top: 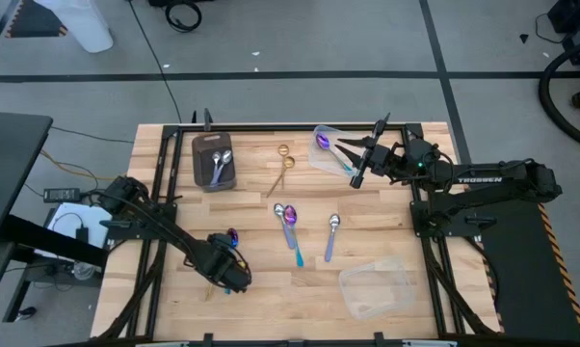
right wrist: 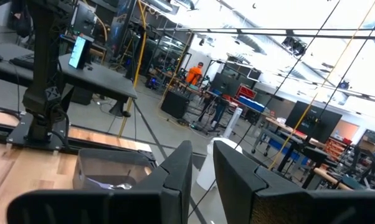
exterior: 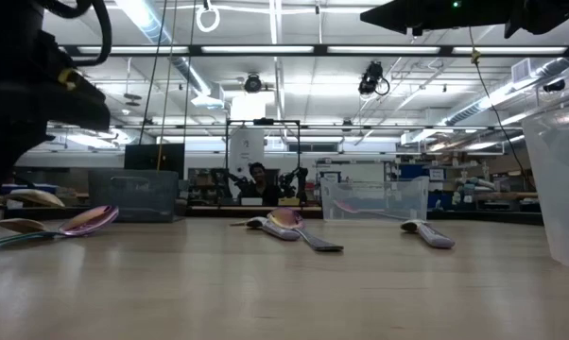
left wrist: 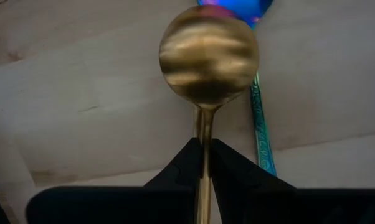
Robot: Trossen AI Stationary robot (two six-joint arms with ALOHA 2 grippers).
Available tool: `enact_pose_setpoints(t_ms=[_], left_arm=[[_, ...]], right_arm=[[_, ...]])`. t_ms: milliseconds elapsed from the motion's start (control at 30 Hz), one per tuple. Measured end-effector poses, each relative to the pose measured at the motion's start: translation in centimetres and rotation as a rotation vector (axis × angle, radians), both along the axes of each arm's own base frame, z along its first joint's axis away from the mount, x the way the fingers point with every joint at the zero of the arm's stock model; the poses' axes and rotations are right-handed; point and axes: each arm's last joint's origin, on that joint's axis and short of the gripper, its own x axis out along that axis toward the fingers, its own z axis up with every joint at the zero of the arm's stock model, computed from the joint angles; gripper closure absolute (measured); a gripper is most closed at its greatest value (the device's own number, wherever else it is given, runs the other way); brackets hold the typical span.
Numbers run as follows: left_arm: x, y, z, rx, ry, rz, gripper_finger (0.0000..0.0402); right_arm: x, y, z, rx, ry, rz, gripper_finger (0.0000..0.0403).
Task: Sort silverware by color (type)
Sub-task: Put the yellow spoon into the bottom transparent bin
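Left pincer [top: 234, 277] sits low at the near-left part of the table [top: 386, 222], fingers clamped on the handle of a gold spoon [left wrist: 207, 62]; in the left wrist view its round bowl sticks out past the fingertips, just over the wood. An iridescent spoon [left wrist: 257, 118] with a teal handle lies right beside it, its purple-blue bowl partly hidden behind the gold one. Right pincer [top: 358, 174] hangs above the far-right side of the table, next to a clear container [top: 330, 146] that holds at least one purple spoon; its fingers [right wrist: 175, 168] stand a narrow gap apart with nothing between them. Dark grey tray [top: 213, 160] at far left holds silver spoons [top: 222, 164]. Gold spoons [top: 282, 166] lie on the wood just right of the tray. Mid-table: a silver-bowled and a purple-bowled spoon [top: 289, 224] side by side, touching or nearly so, cannot tell which, teal handle pointing toward the near edge. A single silver-bowled spoon [top: 332, 234] lies a bit to the right of that pair. A second clear container [top: 377, 287] sits at near right; contents not readable.
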Motion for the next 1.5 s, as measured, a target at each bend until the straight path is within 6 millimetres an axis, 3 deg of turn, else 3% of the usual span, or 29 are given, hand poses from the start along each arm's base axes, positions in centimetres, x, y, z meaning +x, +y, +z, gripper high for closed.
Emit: enact_pose_setpoints(t_ms=[467, 700, 933, 1300, 1500], left_arm=[[0.7, 1.5, 0.4, 0.002, 0.009, -0.056, 0.0375], [1.0, 3.2, 2.4, 0.008, -0.069, -0.060, 0.0374], [1.2, 4.1, 4.0, 0.066, -0.187, -0.096, 0.0375], [5.5, 6.1, 5.2, 0.413, -0.525, -0.346, 0.0373], [8.0, 6.5, 6.8, 0.584, -0.684, -0.566, 0.0373]], right_arm=[[0.0, 0.0, -0.1, 0.001, 0.007, -0.018, 0.0326], [-0.6, -0.3, -0.2, 0.019, 0.042, -0.132, 0.0326], [-2.2, -0.7, -0.1, 0.064, 0.083, -0.137, 0.0326], [-2.8, -0.3, 1.2, 0.231, 0.020, -0.016, 0.0326], [-1.6, 1.4, 0.6, 0.387, 0.136, 0.191, 0.0326]])
